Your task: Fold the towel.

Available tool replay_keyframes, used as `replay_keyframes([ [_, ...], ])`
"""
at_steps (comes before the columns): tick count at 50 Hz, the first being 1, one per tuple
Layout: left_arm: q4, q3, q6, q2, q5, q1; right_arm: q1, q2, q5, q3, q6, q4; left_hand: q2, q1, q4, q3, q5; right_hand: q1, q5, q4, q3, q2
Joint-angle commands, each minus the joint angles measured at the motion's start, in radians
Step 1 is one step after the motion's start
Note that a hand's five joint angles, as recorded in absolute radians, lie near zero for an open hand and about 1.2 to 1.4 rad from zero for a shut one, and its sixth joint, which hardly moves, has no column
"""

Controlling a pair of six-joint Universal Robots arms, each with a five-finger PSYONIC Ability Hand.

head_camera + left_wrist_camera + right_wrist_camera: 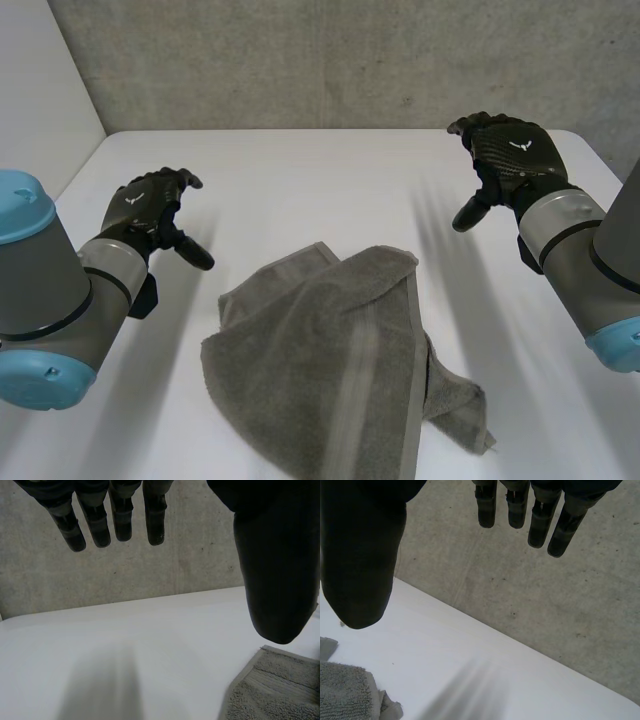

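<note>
A grey towel [330,360] lies crumpled and loosely doubled over on the white table [300,180], near the front middle. My left hand [150,212] hovers to the towel's left, open and holding nothing. My right hand [510,155] hangs above the table to the towel's right and farther back, open and empty too. In the left wrist view the left hand's fingers [115,520] are straight, and a towel corner [280,690] lies below the thumb. In the right wrist view the right hand's fingers [540,515] are straight, with a towel edge [345,692] under the thumb.
A grey concrete wall [350,60] stands along the table's far edge. A pale side wall [35,90] rises at the left. Bare table top stretches behind the towel and between the hands.
</note>
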State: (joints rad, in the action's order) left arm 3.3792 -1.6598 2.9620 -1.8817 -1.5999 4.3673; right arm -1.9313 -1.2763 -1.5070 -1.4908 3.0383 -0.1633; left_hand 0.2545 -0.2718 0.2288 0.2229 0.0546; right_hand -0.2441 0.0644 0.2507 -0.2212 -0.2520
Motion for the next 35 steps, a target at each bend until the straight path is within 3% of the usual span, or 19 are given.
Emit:
replay_keyframes([
  [1, 0.003, -0.001, 0.000, -0.004, 0.000, 0.000, -0.006, -0.002, 0.054, 0.004, -0.018, 0.031, -0.059, 0.076, -0.054, -0.048, -0.033, 0.070, -0.064, -0.076, 0.047, 0.077],
  [4, 0.003, -0.001, 0.000, -0.005, 0.000, 0.000, -0.015, 0.002, 0.163, 0.018, -0.080, 0.121, -0.059, 0.076, -0.054, -0.048, -0.033, 0.070, -0.064, -0.076, 0.047, 0.077],
  [5, 0.003, -0.001, 0.000, -0.005, 0.000, 0.000, -0.015, 0.002, 0.163, 0.018, -0.081, 0.122, -0.059, 0.076, -0.054, -0.048, -0.033, 0.070, -0.064, -0.076, 0.047, 0.077],
  [7, 0.005, -0.001, 0.000, -0.005, 0.000, 0.000, -0.020, 0.020, 0.272, 0.032, -0.168, 0.224, -0.059, 0.076, -0.054, -0.048, -0.033, 0.070, -0.064, -0.076, 0.047, 0.077],
  [10, 0.005, -0.001, 0.000, -0.007, 0.000, 0.000, -0.057, 0.044, 0.327, 0.041, -0.223, 0.292, -0.059, 0.076, -0.054, -0.048, -0.033, 0.070, -0.064, -0.076, 0.047, 0.077],
  [19, 0.005, -0.001, 0.000, -0.013, 0.000, 0.000, -0.129, 0.110, 0.347, 0.023, -0.240, 0.289, -0.059, 0.076, -0.054, -0.048, -0.033, 0.070, -0.064, -0.076, 0.047, 0.077],
  [25, 0.005, -0.001, 0.000, -0.011, 0.000, 0.000, -0.222, 0.183, 0.334, 0.018, -0.230, 0.191, -0.059, 0.076, -0.054, -0.048, -0.033, 0.070, -0.064, -0.076, 0.047, 0.077],
  [35, 0.005, -0.001, -0.001, -0.017, -0.002, 0.001, -0.339, 0.279, 0.234, 0.035, -0.231, 0.059, -0.059, 0.076, -0.054, -0.048, -0.033, 0.070, -0.064, -0.076, 0.047, 0.077],
])
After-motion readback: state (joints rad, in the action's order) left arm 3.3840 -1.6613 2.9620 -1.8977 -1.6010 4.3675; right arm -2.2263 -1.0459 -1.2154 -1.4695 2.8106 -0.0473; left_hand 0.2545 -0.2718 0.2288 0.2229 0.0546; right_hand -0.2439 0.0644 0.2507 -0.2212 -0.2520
